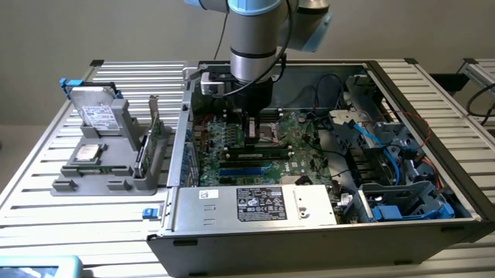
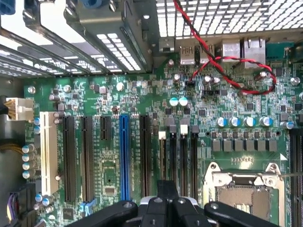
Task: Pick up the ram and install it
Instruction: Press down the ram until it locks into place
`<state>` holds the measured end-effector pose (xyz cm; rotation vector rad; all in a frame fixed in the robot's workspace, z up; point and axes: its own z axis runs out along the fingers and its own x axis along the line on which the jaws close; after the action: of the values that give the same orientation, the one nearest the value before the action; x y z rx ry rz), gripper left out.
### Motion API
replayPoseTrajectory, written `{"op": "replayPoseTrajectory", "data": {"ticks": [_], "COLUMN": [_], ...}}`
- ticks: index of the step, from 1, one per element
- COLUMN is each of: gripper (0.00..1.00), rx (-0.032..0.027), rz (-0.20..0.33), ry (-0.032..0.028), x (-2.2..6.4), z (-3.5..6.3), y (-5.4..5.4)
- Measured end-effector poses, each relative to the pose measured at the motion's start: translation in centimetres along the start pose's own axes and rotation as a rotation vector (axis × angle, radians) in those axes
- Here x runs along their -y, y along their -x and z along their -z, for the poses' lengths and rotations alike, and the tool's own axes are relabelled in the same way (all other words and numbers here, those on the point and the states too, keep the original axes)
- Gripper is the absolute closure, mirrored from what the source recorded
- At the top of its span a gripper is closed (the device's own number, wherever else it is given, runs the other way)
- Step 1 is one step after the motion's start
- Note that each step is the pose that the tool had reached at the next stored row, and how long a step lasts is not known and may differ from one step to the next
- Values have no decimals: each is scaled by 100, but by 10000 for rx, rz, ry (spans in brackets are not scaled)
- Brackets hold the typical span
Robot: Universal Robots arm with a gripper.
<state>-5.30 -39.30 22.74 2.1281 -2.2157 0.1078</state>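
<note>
The ram [image 1: 259, 154] is a long, narrow dark-green stick lying along a memory slot on the motherboard [image 1: 298, 136] inside the open computer case. My gripper [image 1: 254, 138] hangs straight down into the case right above the stick's middle. I cannot tell whether it touches the stick. In the wrist view my gripper [image 2: 165, 201] is shut, its black fingers [image 2: 124, 210] drawn together with nothing held between them. The black memory slots [image 2: 178, 156] run away from the fingertips, beside the bare CPU socket [image 2: 246, 189].
The case walls [image 1: 433, 116] close in the motherboard. A power supply [image 1: 255, 204] sits at the front and blue and black cables [image 1: 371, 136] at the exterior view's right. On the exterior view's left, a grey fixture [image 1: 69, 185] holds a hard drive [image 1: 97, 116] and an upright green expansion card [image 1: 152, 136].
</note>
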Motion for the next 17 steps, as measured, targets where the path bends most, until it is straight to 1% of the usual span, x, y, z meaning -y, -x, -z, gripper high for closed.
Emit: {"op": "replayPoseTrajectory", "data": {"ticks": [2,4,10,17], "gripper": [89,89,89,89], "rx": [-18,-17,-19,-18], "rz": [0,-2,-7,-6], "ry": [7,8,9,9], "x": [7,29,116,228], "z": [46,63,82,105], "y": [-7,-8,-10,-37]}}
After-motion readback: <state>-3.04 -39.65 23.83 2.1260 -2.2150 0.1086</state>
